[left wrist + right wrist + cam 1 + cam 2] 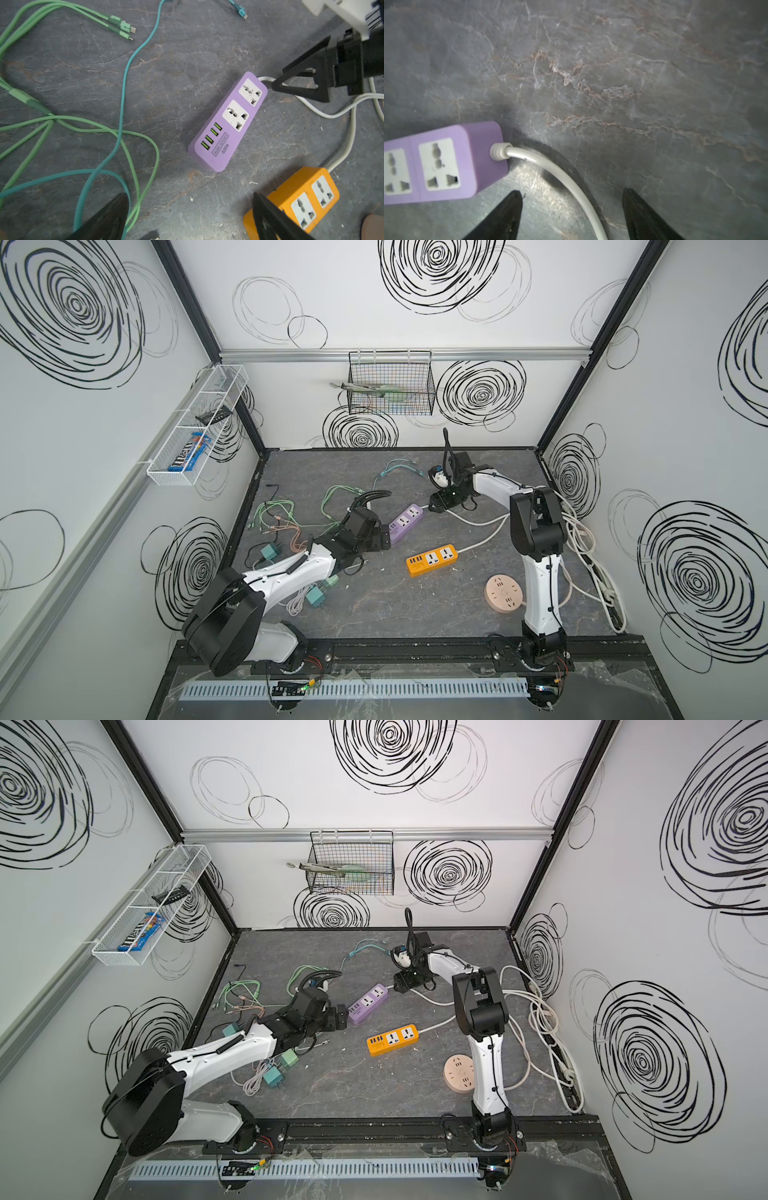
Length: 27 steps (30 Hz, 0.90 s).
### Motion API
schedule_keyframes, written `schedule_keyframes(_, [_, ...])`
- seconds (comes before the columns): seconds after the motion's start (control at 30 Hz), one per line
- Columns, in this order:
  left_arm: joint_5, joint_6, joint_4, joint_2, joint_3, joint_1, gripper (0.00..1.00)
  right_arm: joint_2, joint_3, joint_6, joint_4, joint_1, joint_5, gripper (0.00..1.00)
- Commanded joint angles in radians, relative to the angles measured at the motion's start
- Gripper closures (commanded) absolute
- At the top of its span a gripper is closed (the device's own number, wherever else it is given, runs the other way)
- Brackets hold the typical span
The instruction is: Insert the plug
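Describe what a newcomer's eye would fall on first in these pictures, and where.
The purple strip in the middle stands out, with the orange strip just nearer the front. The right claw stands open astride the purple strip's white cord; the left claw is open by its other end. Green cables tangle to its left in both top views.

The purple rectangular plastic power strip (pixel 207 158) has white socket faces and bright green USB slots. Beside it, the orange rectangular plastic power strip (pixel 291 187) also has white faces. Under it, the grey stone-look tabletop (pixel 187 62) shows pale, rust-tinged veins. Near it lie a mint-green rubber cable (pixel 29 101) and a teal rubber cable (pixel 124 87).
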Motion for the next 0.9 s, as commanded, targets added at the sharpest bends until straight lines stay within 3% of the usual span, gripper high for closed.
schedule_keyframes(0.0, [-0.019,0.010,-0.002,-0.032,0.022,0.018,0.04,-0.016,-0.032,-0.075,-0.093,0.018,0.119,0.37])
schedule_keyframes(0.23, [-0.034,0.025,-0.034,-0.068,0.030,0.061,0.04,-0.124,-0.205,-0.014,-0.031,0.023,0.181,0.67])
schedule_keyframes(0.43, [-0.079,-0.001,-0.108,-0.102,0.044,0.084,0.04,-0.227,-0.333,0.010,-0.026,0.017,0.194,0.68])
schedule_keyframes(0.53, [-0.109,-0.037,-0.168,-0.112,0.044,0.103,0.04,-0.260,-0.367,0.018,-0.008,0.015,0.190,0.62])
schedule_keyframes(0.73, [-0.250,-0.074,-0.402,-0.137,0.059,0.108,0.04,-0.354,-0.349,0.100,0.099,0.014,0.140,0.24])
schedule_keyframes(0.87, [-0.159,-0.066,-0.462,-0.168,-0.010,0.121,0.04,-0.454,-0.381,0.190,0.227,0.012,0.212,0.06])
